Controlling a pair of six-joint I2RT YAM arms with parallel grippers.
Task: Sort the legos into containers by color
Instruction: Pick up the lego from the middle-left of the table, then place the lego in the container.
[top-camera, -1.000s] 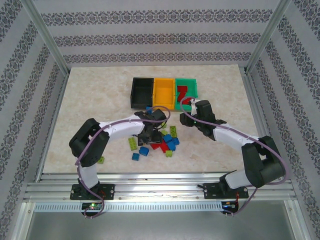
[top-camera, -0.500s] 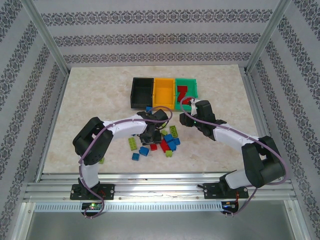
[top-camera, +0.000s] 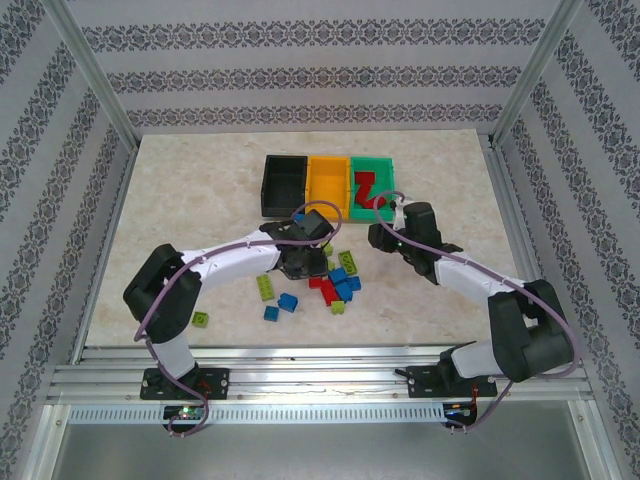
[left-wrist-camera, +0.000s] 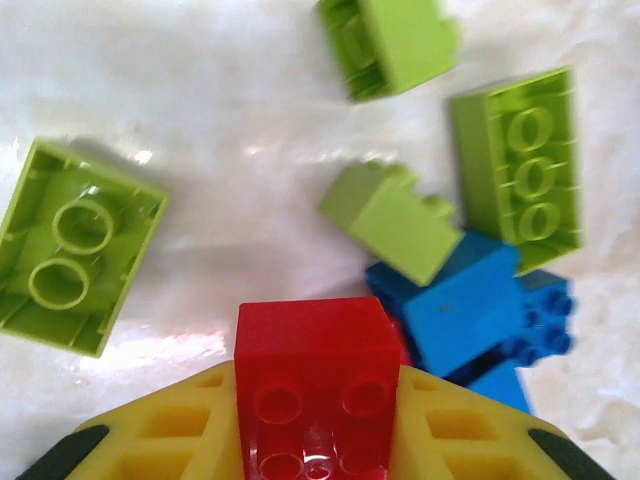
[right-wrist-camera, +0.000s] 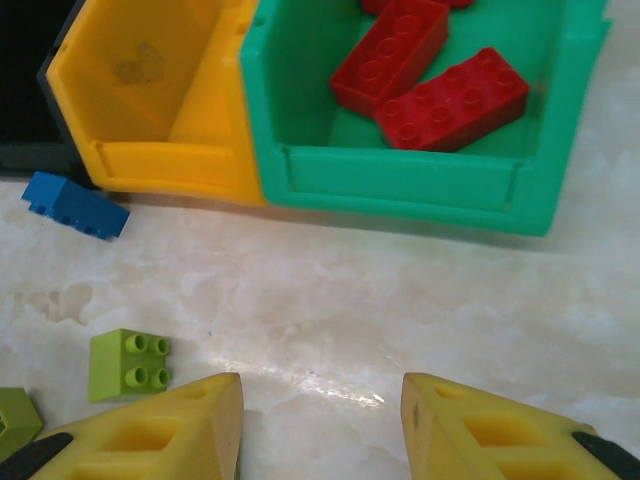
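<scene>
bare table (right-wrist-camera: 400, 330) before green bin (right-wrist-camera: 400, 180) (lime brick (right-wrist-camera: 130, 365) left)

Legos (top-camera: 335, 285) near containers (top-camera: 328, 160) (reds (top-camera: 366, 187) in green bin (top-camera: 390, 176))

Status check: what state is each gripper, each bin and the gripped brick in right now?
Left gripper: shut on the red brick.
Red brick: clamped between the left fingers.
Right gripper: open, empty.
Green bin: holding red bricks.
Orange-yellow bin: looks empty.
Black bin: looks empty.
Lime brick: loose on the table, upside down.
</scene>
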